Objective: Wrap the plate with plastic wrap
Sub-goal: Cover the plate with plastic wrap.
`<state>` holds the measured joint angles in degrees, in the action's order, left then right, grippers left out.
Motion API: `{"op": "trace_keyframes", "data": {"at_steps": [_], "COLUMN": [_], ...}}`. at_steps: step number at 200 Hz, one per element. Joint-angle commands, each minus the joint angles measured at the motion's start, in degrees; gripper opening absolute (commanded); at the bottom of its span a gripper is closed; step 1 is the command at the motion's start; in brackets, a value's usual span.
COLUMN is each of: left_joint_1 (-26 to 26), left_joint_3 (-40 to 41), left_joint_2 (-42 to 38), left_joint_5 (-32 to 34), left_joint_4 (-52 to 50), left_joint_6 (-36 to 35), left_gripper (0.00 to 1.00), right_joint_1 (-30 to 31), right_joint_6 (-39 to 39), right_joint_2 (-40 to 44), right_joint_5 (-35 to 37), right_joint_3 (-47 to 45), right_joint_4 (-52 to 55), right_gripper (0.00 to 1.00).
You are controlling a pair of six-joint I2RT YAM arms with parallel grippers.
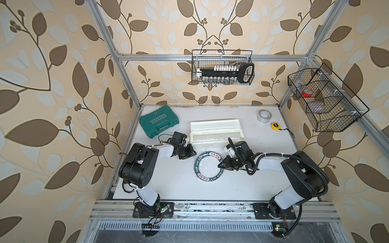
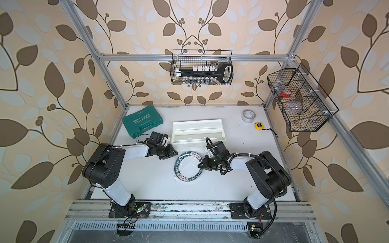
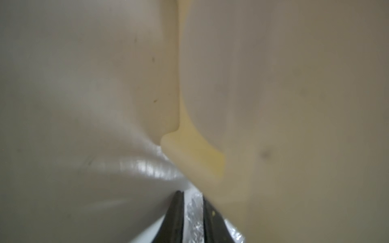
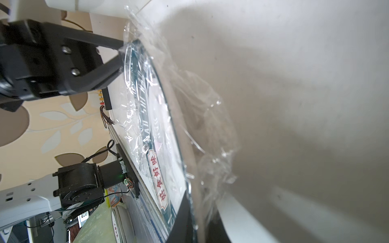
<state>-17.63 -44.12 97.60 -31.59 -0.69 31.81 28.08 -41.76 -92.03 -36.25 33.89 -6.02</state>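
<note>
The plate (image 1: pixel 197 168) (image 2: pixel 179 168), white with a navy lettered rim, lies flat mid-table in both top views, and crinkly plastic wrap (image 4: pixel 200 109) is draped over it. My left gripper (image 1: pixel 192 153) is at its far-left edge, in front of the white dispenser box (image 1: pixel 216 137), whose lid is open. In the left wrist view that gripper (image 3: pixel 192 195) is closing on a strip of plastic wrap (image 3: pixel 194 210). My right gripper (image 1: pixel 220 165) (image 4: pixel 196 210) is at the plate's right rim, shut on the rim and the film there. From the right wrist the left gripper (image 4: pixel 121 53) shows at the plate's (image 4: pixel 160 130) far edge.
A green tool case (image 1: pixel 159 122) lies at the back left. A grey tape roll (image 1: pixel 264 115) and a yellow tape measure (image 1: pixel 275 125) are at the back right. Wire baskets hang on the back wall (image 1: pixel 223 67) and the right wall (image 1: pixel 324 101).
</note>
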Motion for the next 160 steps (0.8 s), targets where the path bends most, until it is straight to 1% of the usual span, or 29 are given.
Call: {"op": "trace_keyframes", "data": {"at_steps": [1, 15, 23, 50, 80, 87, 121, 130, 133, 140, 160], "left_joint_1": [0.56, 1.05, 1.26, 1.44, 1.43, 1.46, 1.28, 1.21, 1.08, 0.57, -2.6], "left_joint_3": [0.94, 1.05, 1.13, 2.12, 5.02, 5.83, 11.53, 13.09, 13.66, 14.72, 16.25], "left_joint_2": [0.78, 0.95, 0.95, 0.93, 0.28, 0.24, -0.45, -0.99, -1.19, -1.8, -4.08], "left_joint_5": [-1.71, -1.49, -1.37, -3.0, -5.15, -6.13, -12.48, -13.87, -14.32, -15.16, -15.09], "left_joint_4": [2.2, 2.1, 2.01, 3.6, 7.7, 9.5, 23.14, 26.84, 28.63, 32.32, 38.07], "left_joint_6": [0.43, 0.12, 0.04, 1.04, 3.31, 4.63, 14.32, 16.74, 19.16, 22.0, 27.78], "left_gripper": [0.12, 0.04, 0.0, 0.0, 0.0, 0.0, 0.0, 0.0, 0.0, 0.0, 0.0], "right_joint_1": [-0.52, -1.1, -1.58, -3.06, -6.17, -6.61, -7.35, -7.66, -7.78, -7.88, -7.82], "right_joint_6": [1.9, 1.81, 1.64, -1.75, -9.15, -9.53, -19.13, -20.28, -20.64, -21.54, -25.53], "right_joint_2": [-2.45, -2.52, -2.38, -0.24, 2.84, 3.59, 4.71, 5.05, 5.16, 5.48, 6.27], "right_joint_5": [4.79, 3.06, 0.88, -11.06, -21.37, -22.03, -23.93, -22.97, -22.5, -21.01, -16.53], "right_joint_3": [-2.94, -3.32, -3.9, -6.63, -9.6, -9.88, -10.68, -10.6, -10.47, -10.58, -11.41], "right_joint_4": [5.77, 4.37, 2.48, -7.82, -18.89, -20.13, -29.24, -29.27, -29.01, -28.53, -28.62], "right_gripper": [0.0, 0.0, 0.0, 0.0, 0.0, 0.0, 0.0, 0.0, 0.0, 0.0, 0.0]}}
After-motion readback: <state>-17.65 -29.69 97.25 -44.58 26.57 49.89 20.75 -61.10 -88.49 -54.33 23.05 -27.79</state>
